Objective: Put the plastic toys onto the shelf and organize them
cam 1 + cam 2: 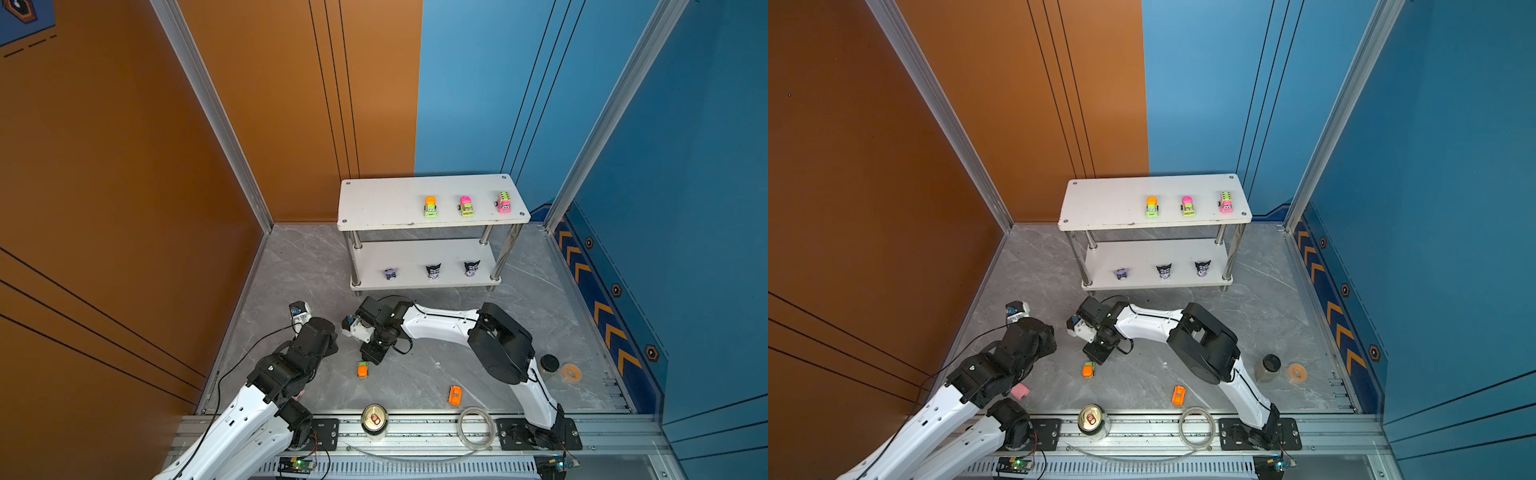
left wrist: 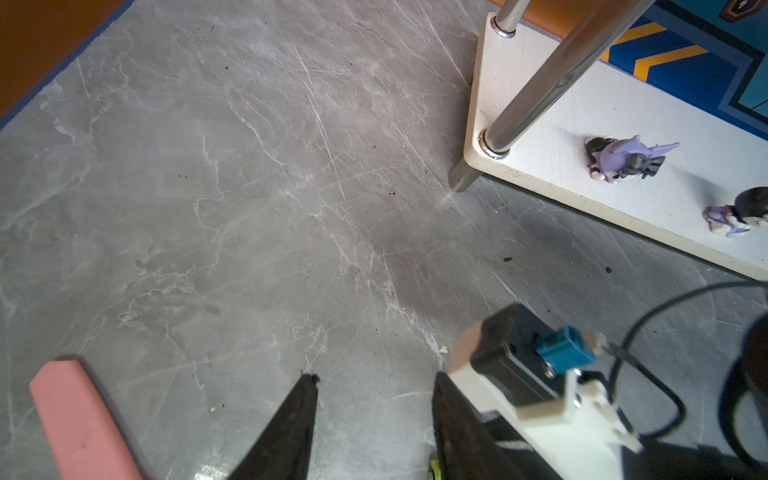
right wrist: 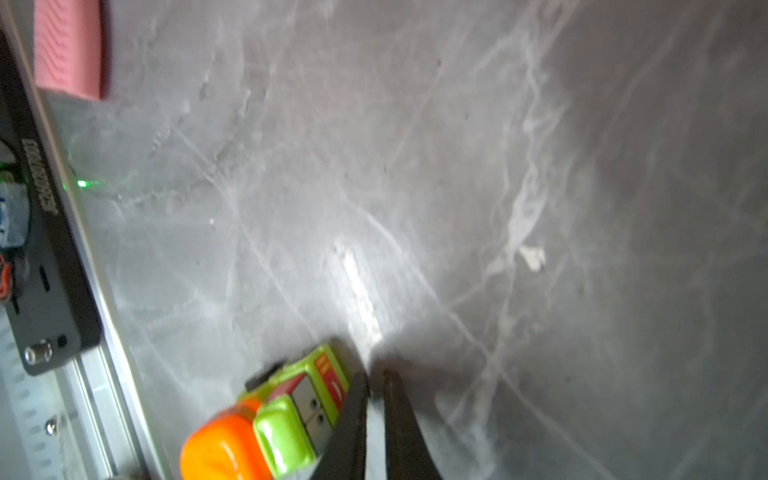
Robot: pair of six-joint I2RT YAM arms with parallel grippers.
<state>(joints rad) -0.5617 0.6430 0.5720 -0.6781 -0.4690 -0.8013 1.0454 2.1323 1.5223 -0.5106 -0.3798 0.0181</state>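
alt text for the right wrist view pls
The right gripper, its jaws almost shut on nothing, hangs beside an orange and green toy car on the grey marbled table. A pink block lies farther off.

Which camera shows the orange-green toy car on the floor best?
The right wrist view: the orange-green toy car is close and detailed. Both top views show it tiny; the left wrist view, at most a green sliver.
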